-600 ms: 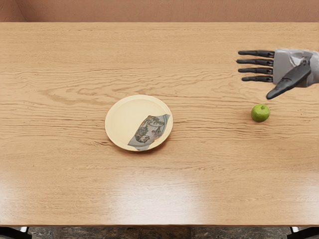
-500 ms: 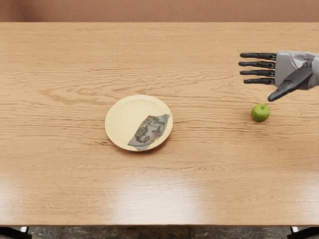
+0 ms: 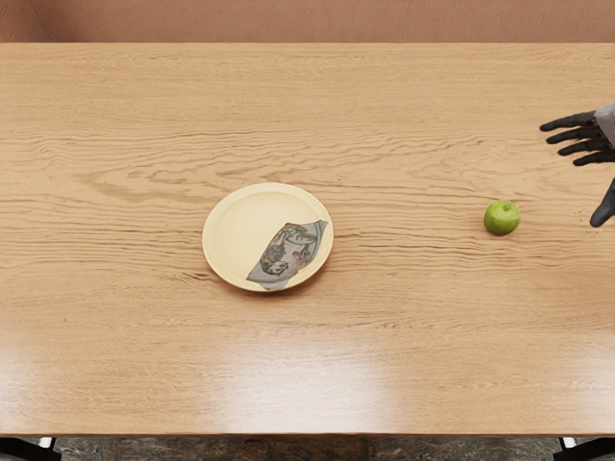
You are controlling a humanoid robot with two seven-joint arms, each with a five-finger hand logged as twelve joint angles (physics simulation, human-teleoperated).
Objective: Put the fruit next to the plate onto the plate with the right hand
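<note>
Head view: small round green apple [image 3: 502, 217] resting on light wooden desk [image 3: 384, 115], well right of round cream plate [image 3: 235, 216]. Right hand [image 3: 601, 135] at right edge, fingers [image 3: 567, 122] spread, grasping nothing; apple lying left of it, slightly nearer.

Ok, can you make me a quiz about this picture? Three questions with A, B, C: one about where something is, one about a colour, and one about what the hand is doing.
1. Where is the apple?
A. on the table, right of the plate
B. on the plate
C. on the floor

2. What colour is the plate?
A. blue
B. pale yellow
C. black

3. What is the right hand doing?
A. gripping the apple
B. pressing on the plate
C. open, holding nothing

Answers:
1 A: the apple sits on bare wood, apart from the plate.
2 B: its rim and bare face are cream-yellow.
3 C: it is spread open at the picture's right edge, apart from the apple.
</note>
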